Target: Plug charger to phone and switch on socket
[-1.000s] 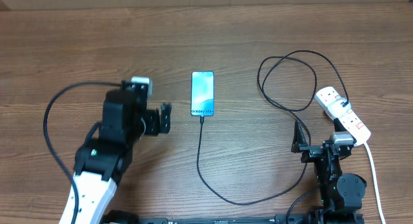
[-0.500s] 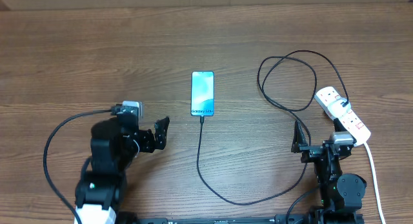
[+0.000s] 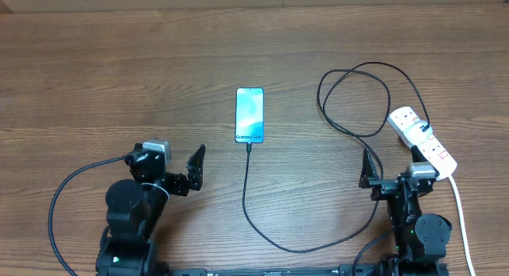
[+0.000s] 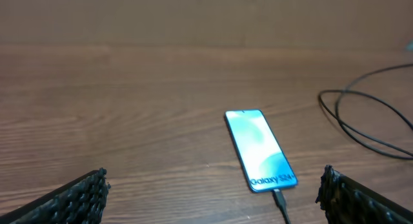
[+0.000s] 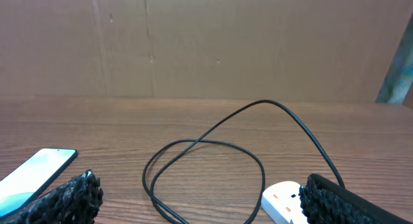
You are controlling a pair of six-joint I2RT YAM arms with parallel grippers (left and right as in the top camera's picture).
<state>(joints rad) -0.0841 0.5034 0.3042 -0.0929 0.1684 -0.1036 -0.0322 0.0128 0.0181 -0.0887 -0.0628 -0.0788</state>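
Broadly, the brown wood-grain tabletop (image 3: 119, 61) is carrying everything. The black left claw (image 4: 213, 198) and right claw (image 5: 203, 201) are hovering at the near edge, each spread fully wide and gripping nothing. The white oblong power strip (image 3: 421, 137) is lying far right; its red switches are likely needing a firm fingertip press. The slim blue-screened phone (image 3: 250, 115) is lying centre, probably slippery. The thin black charger cable (image 3: 246, 196), light and floppy, is seemingly ending in the phone's near end; best pinched just behind its connector (image 3: 249, 146).
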